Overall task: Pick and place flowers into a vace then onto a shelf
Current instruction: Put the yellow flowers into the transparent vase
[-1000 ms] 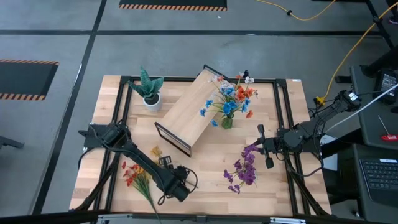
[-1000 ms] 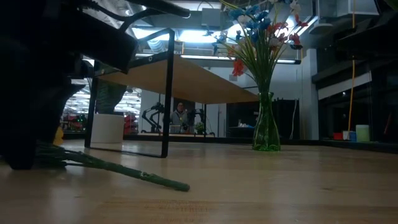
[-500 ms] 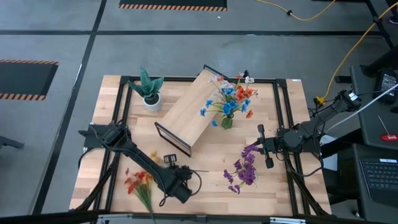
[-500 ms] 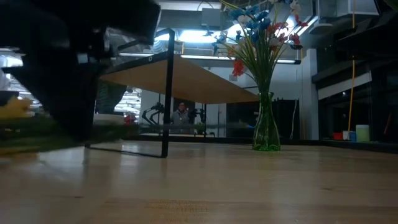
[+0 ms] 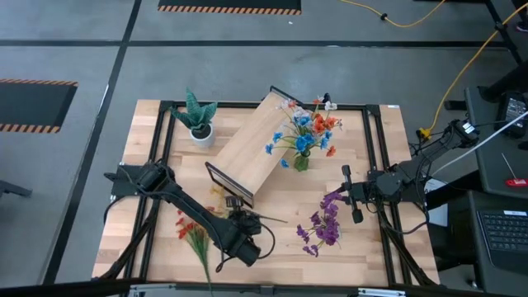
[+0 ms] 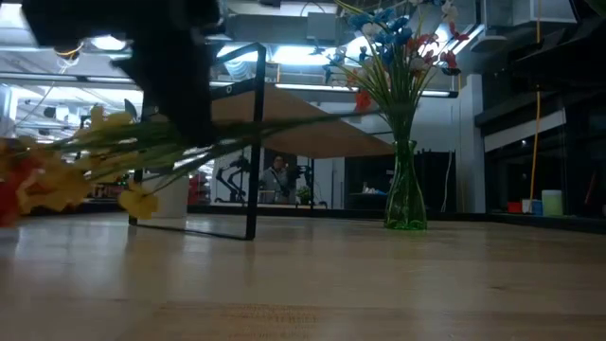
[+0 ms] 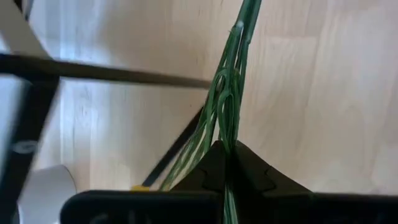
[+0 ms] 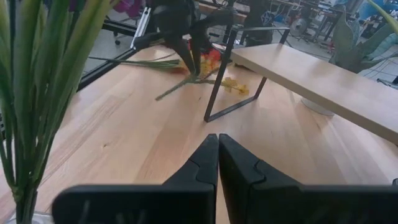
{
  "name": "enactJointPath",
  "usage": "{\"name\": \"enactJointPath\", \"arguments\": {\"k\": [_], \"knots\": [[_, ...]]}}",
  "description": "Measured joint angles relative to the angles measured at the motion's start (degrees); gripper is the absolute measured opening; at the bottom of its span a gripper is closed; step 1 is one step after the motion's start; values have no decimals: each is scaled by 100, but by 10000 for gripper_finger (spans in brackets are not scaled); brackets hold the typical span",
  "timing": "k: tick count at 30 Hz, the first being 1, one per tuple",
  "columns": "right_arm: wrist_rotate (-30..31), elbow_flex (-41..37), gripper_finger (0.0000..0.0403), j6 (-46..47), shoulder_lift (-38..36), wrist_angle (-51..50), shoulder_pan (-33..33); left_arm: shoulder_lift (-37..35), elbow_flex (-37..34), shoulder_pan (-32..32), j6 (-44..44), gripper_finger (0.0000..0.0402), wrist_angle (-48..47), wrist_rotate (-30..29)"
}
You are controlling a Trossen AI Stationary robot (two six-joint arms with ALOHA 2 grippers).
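Left gripper (image 5: 237, 221) clamped on stems of red-and-yellow flowers (image 5: 191, 233), lifted off tabletop (image 5: 272, 198) near front edge — likely for carrying to vase (image 5: 302, 162).

Vase mid-tabletop, already filled, beside shelf (image 5: 254, 147).

Right gripper (image 5: 348, 193) fingers together, idle near right edge by purple flowers (image 5: 324, 223).

No legible writing.

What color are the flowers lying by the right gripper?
Purple flowers, best seen in the high view.
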Motion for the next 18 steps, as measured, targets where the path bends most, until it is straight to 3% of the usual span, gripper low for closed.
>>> {"name": "enactJointPath", "arguments": {"k": [3,11,15,18], "knots": [[0,0,16,0,0,-10,0,-2,275,-63,-98,4,-321,-81],[2,0,16,87,0,-47,2,-18,1346,-523,-895,4,-1715,-1327],[2,0,17,116,0,-70,0,-42,1680,-749,-1023,4,-1744,-1930],[2,0,17,116,0,-70,0,-46,1799,-808,-1019,4,-1743,-1894]]}}
